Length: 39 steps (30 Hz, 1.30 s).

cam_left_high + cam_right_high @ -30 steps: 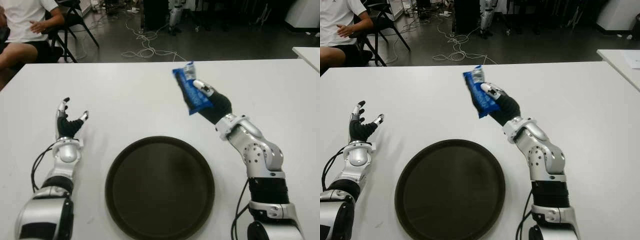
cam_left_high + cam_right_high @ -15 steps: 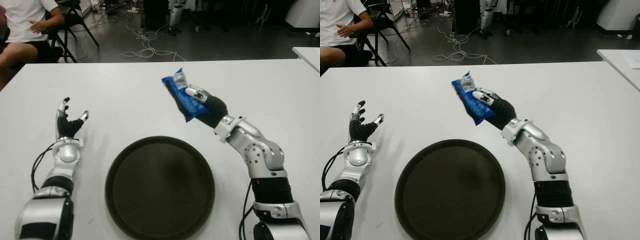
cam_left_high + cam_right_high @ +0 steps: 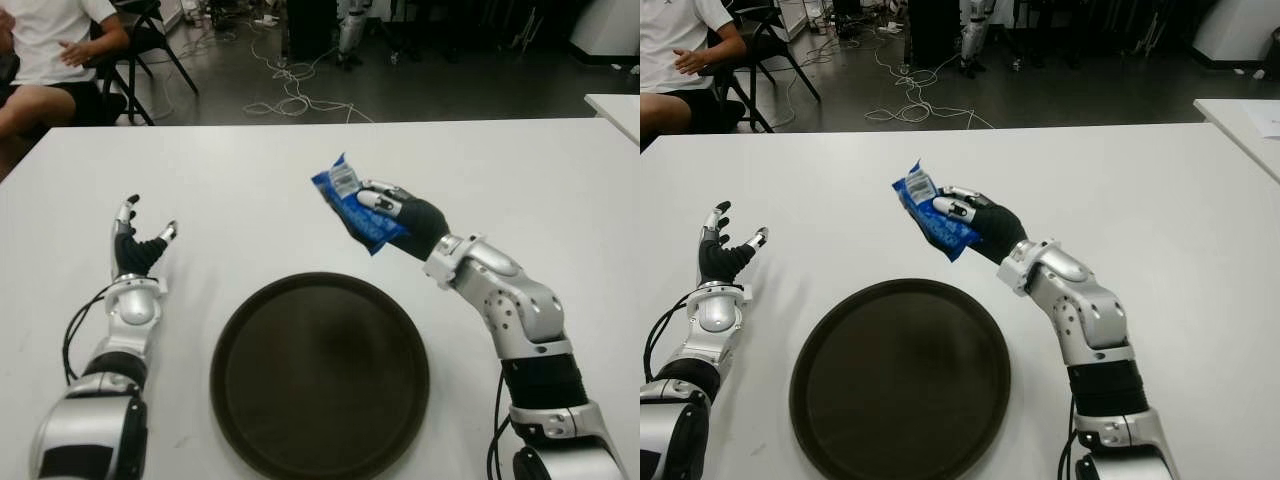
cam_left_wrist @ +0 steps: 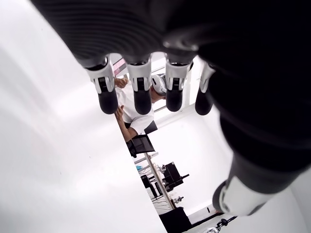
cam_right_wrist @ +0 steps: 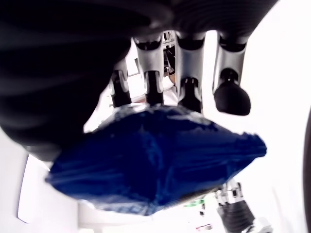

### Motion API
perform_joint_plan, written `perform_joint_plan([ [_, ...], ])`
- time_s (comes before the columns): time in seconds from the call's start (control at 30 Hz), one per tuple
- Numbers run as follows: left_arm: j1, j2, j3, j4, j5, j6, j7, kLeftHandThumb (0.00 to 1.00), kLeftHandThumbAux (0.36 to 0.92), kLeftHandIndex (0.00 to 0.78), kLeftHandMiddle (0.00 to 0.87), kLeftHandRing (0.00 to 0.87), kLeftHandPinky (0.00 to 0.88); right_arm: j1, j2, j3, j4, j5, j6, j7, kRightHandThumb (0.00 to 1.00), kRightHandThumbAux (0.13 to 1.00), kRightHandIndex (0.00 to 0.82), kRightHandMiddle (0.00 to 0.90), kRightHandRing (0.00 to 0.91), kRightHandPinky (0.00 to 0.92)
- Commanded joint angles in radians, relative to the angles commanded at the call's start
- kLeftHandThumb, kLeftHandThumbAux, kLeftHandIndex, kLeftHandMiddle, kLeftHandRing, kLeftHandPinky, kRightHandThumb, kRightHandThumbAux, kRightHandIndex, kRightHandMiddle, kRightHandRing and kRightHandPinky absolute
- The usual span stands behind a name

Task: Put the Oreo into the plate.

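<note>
My right hand (image 3: pixel 390 212) is shut on a blue Oreo packet (image 3: pixel 352 206) and holds it in the air, just beyond the far right rim of the plate. The packet (image 5: pixel 155 155) fills the right wrist view, pressed between my curled fingers (image 5: pixel 187 73) and the palm. The round dark brown plate (image 3: pixel 320 372) lies on the white table (image 3: pixel 250 190) in front of me, with nothing in it. My left hand (image 3: pixel 135 240) shows to the left of the plate, fingers spread and holding nothing.
A seated person (image 3: pixel 50 60) in a white shirt is beyond the table's far left corner, beside black chairs. Cables (image 3: pixel 295 95) trail over the dark floor behind the table. Another white table's corner (image 3: pixel 615 105) shows at the far right.
My right hand has carried the Oreo packet leftward and lower, toward the plate's far rim, tilting it flatter. The left hand has stayed still.
</note>
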Motion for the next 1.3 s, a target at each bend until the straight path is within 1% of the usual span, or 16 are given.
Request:
perform_joint_plan([
  [0.07,0.0,0.0,0.0,0.0,0.001,0.0,0.0,0.0,0.763,0.056,0.082,0.057,0.033,0.0,-0.002,0.001,-0.002,0.001,0.006,0.003,0.71,0.716,0.44,0.81,0.811,0.811],
  [0.2,-0.001,0.002,-0.001,0.004,0.001,0.001,-0.004,0.0,0.757,0.058,0.086,0.06,0.039,-0.005,-0.013,0.006,-0.008,0.014,0.049,0.021,0.709,0.716,0.44,0.809,0.813,0.811],
  [0.37,-0.003,0.004,-0.002,0.006,0.002,-0.001,-0.011,0.0,0.754,0.058,0.086,0.062,0.041,-0.012,-0.022,0.012,-0.009,0.015,0.072,0.042,0.708,0.716,0.44,0.813,0.818,0.814],
  [0.67,-0.001,0.003,0.0,0.005,-0.001,-0.012,-0.013,0.0,0.763,0.06,0.086,0.064,0.048,-0.024,-0.043,0.029,-0.005,0.01,0.089,0.089,0.708,0.717,0.44,0.818,0.824,0.82],
  [0.77,-0.001,0.003,-0.001,0.005,0.002,-0.01,-0.006,0.0,0.767,0.057,0.082,0.062,0.045,-0.029,-0.058,0.045,-0.012,-0.006,0.1,0.096,0.708,0.717,0.44,0.813,0.821,0.816],
  [1.0,-0.001,0.004,-0.002,0.006,0.004,-0.003,-0.002,0.0,0.756,0.059,0.085,0.066,0.05,-0.031,-0.078,0.065,-0.028,-0.016,0.111,0.106,0.707,0.718,0.44,0.809,0.817,0.811],
  [1.07,-0.002,0.002,0.0,0.006,0.001,0.0,-0.002,0.0,0.752,0.059,0.086,0.065,0.047,-0.033,-0.099,0.086,-0.036,-0.026,0.108,0.125,0.707,0.719,0.44,0.808,0.816,0.808],
  [1.17,-0.002,0.001,0.002,0.006,-0.001,0.001,-0.002,0.0,0.749,0.059,0.086,0.063,0.044,-0.035,-0.117,0.104,-0.041,-0.032,0.102,0.145,0.706,0.719,0.44,0.806,0.814,0.804],
  [1.23,-0.002,0.0,0.003,0.006,-0.002,0.002,-0.002,0.0,0.746,0.06,0.086,0.063,0.044,-0.04,-0.144,0.128,-0.046,-0.042,0.085,0.187,0.705,0.72,0.44,0.804,0.811,0.801],
  [1.3,-0.002,0.0,0.003,0.006,-0.003,0.001,-0.002,0.0,0.74,0.061,0.088,0.065,0.046,-0.045,-0.173,0.155,-0.048,-0.061,0.051,0.235,0.703,0.72,0.44,0.805,0.812,0.8],
])
